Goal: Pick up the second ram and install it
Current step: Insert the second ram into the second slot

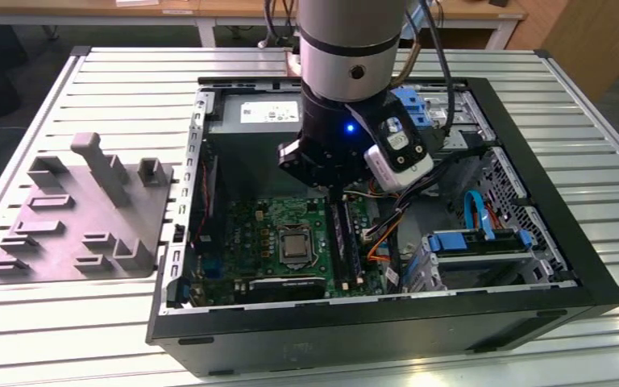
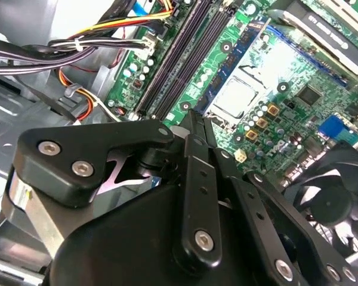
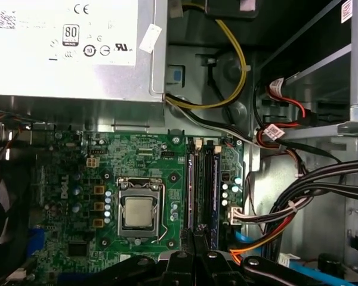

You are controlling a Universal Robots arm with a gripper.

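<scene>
**Pincer narrow above the slot rails, ram held in its jaws**

It hung inside the open black metal computer case, over the green motherboard and above the long black plastic slot rails. Its jaws stood narrow, almost together, and I could see the end of a long thin stick between them. From this I judged that the pincer carried the second ram at that moment.

The second ram, as far as I could make it out, was the thin, long circuit board that the pincer held. A blue plastic drive bracket sat in the part of the case toward the exterior view's right. The ram was in the pincer's jaws, reaching from them toward the exterior view's camera. Its long axis ran roughly along the slot rails, which ran away from the camera. The board was too small for me to be sure of its chips.

On the exterior view's left, outside the case, the grey plastic block with upright posts stood on the ribbed metal table.
</scene>
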